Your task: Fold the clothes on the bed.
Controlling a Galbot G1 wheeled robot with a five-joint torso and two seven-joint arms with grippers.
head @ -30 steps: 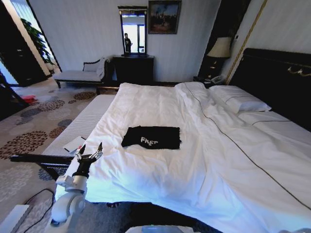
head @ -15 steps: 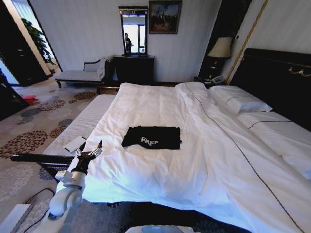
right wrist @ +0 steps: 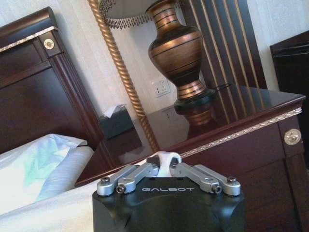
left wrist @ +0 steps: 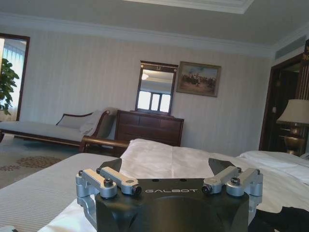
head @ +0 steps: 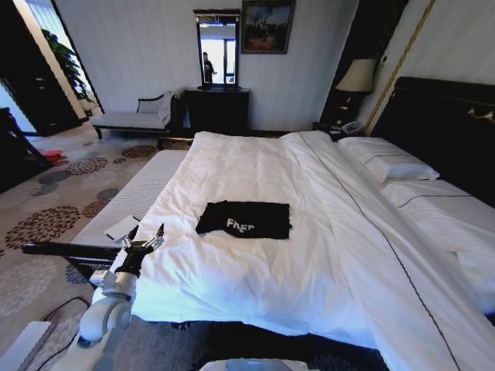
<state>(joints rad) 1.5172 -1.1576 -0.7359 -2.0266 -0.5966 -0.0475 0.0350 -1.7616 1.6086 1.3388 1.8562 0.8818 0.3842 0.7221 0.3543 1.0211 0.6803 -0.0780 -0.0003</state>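
The clothes (head: 244,219) are one black T-shirt with white lettering, lying in a compact rectangle on the white duvet of the bed (head: 255,286), left of its middle. A black corner of the clothes (left wrist: 285,220) also shows in the left wrist view. My left gripper (head: 145,234) hovers open at the bed's near left edge, a short way left of and nearer than the shirt, with nothing between its fingers. In its wrist view the left gripper (left wrist: 169,169) has its linkages spread wide. My right gripper (right wrist: 164,162) is shut on a fold of the white duvet, beside the dark nightstand.
A pale striped bench (head: 131,197) runs along the bed's left side with a white flat item (head: 122,227) on it. A dark bar (head: 69,249) juts out by the left gripper. Pillows (head: 387,158) lie at the headboard. The nightstand (right wrist: 217,121) carries a bronze lamp (right wrist: 176,53).
The whole head view has shifted a little, so the camera moved. The shirt stays where it was and the left gripper stays open at the bed's edge.
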